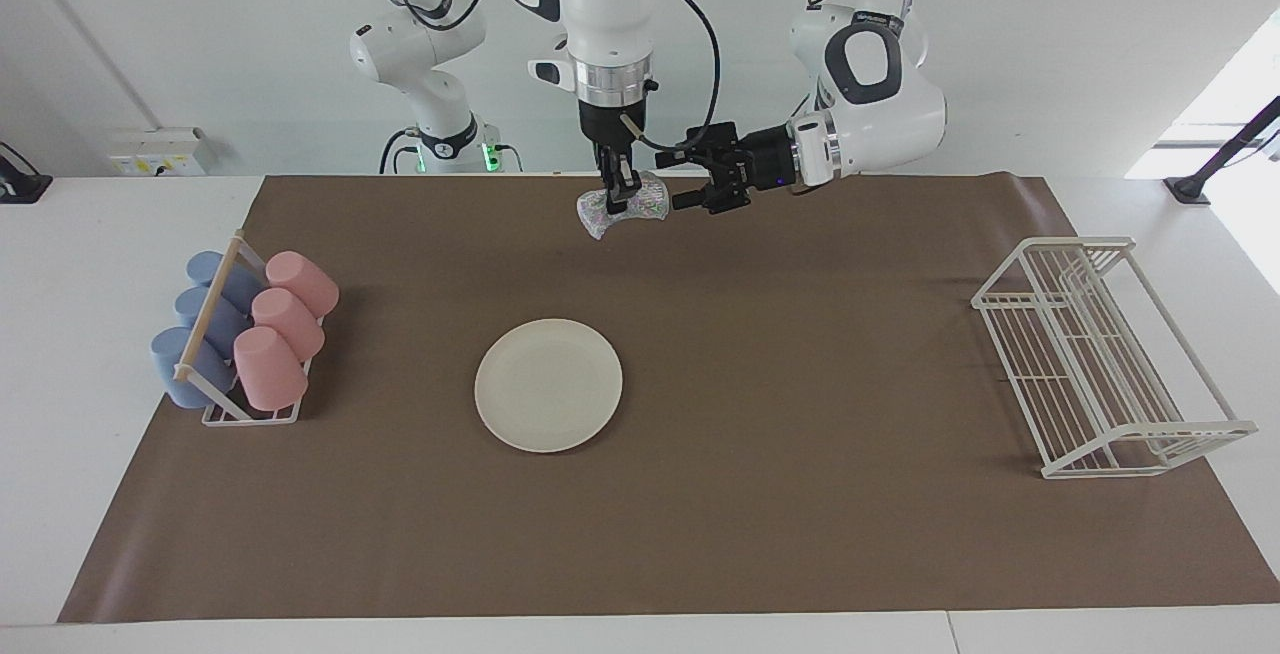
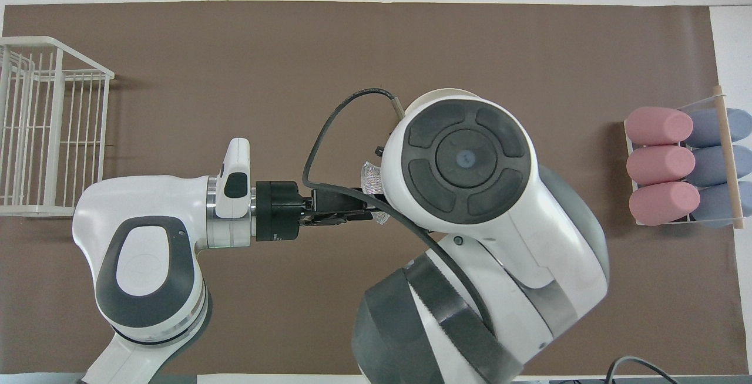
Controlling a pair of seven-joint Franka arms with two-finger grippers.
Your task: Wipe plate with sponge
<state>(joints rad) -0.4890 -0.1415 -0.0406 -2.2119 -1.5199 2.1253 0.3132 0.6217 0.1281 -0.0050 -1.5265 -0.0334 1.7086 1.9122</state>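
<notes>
The cream-white plate lies flat on the brown mat mid-table; in the overhead view my right arm covers it. My right gripper points straight down, in the air over the middle of the mat, and is shut on the speckled silvery sponge. The sponge hangs from its fingers. My left gripper reaches in sideways, level with the sponge, its fingers open at the sponge's end. In the overhead view only a bit of the sponge shows beside the left gripper.
A rack of pink and blue cups stands at the right arm's end of the mat. A white wire dish rack stands at the left arm's end. The brown mat covers the table.
</notes>
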